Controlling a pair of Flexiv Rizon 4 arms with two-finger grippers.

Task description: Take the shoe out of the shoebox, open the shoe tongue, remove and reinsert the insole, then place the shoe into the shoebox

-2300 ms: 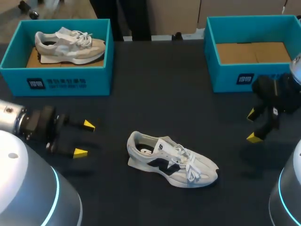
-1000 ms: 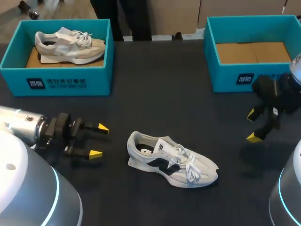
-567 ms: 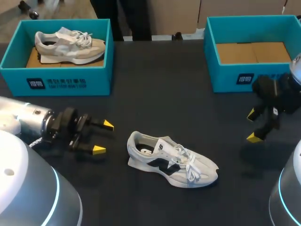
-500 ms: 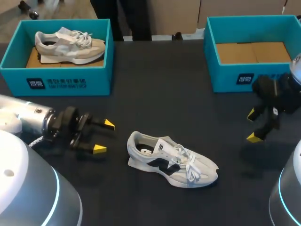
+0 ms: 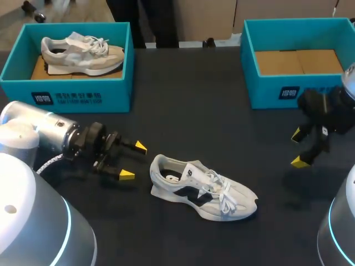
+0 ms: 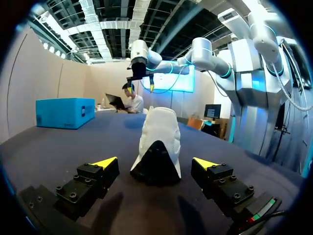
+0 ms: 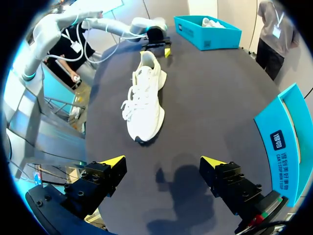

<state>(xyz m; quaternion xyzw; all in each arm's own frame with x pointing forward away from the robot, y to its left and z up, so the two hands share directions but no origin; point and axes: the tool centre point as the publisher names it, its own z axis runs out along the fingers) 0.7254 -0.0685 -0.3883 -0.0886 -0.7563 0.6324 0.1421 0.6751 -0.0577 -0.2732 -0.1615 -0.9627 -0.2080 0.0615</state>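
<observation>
A white shoe (image 5: pixel 202 187) with a dark side mark lies on the black table, heel toward my left arm, toe to the right. My left gripper (image 5: pixel 133 161) stands open just left of the heel, apart from it. In the left wrist view the shoe's heel (image 6: pixel 157 147) rises just ahead of the open left gripper (image 6: pixel 155 162). My right gripper (image 5: pixel 298 148) hangs open at the right, in front of the empty teal shoebox (image 5: pixel 280 92). From the right wrist view the shoe (image 7: pixel 145 97) lies well ahead of the open right gripper (image 7: pixel 163 160).
A second teal shoebox (image 5: pixel 72 95) at the back left holds a beige shoe (image 5: pixel 81 54). It also shows in the right wrist view as a teal box (image 7: pixel 207 30) beyond the shoe. Bare table runs between the two boxes.
My left arm has moved right, bringing its open gripper up close to the shoe's heel. The shoe and the right arm have stayed where they were.
</observation>
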